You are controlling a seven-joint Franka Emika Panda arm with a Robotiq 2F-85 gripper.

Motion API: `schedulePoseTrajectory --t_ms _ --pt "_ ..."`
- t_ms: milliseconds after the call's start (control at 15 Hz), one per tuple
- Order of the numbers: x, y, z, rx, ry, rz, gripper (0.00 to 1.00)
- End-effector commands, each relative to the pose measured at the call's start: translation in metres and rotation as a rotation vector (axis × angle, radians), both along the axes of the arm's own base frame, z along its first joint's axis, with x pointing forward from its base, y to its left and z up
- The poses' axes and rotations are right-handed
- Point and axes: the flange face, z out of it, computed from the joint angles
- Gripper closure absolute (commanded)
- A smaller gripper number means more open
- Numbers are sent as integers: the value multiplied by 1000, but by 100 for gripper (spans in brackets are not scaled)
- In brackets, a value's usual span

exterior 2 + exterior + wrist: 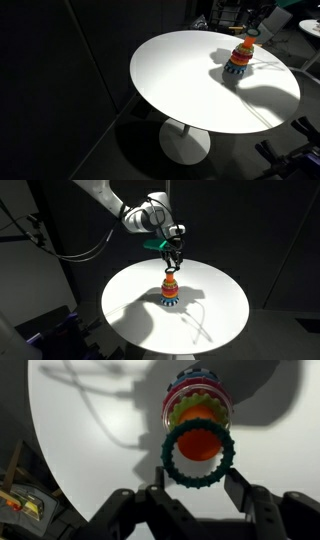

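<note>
Black fingers [238, 485] pinch a dark green toothed plastic ring [171, 453] between them by its rim, holding it level straight over the multicoloured stacked-ring toy tower [195, 400] beneath them on the round white desk [90, 455], apparently so hole and tower align.

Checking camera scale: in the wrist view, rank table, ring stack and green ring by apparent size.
1. table
2. ring stack and green ring look alike; the ring is nearer the camera, so unranked.
</note>
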Motion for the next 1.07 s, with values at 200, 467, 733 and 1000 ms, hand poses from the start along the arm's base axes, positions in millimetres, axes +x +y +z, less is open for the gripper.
schedulePoseTrajectory --t_ms 200,467,733,1000 --pt "4 6 -6 61 -4 2 62" --pt "2 3 -11 72 6 -12 62" --pt "1 1 -8 68 2 -11 62" --pt "0 0 -6 67 -2 -8 62"
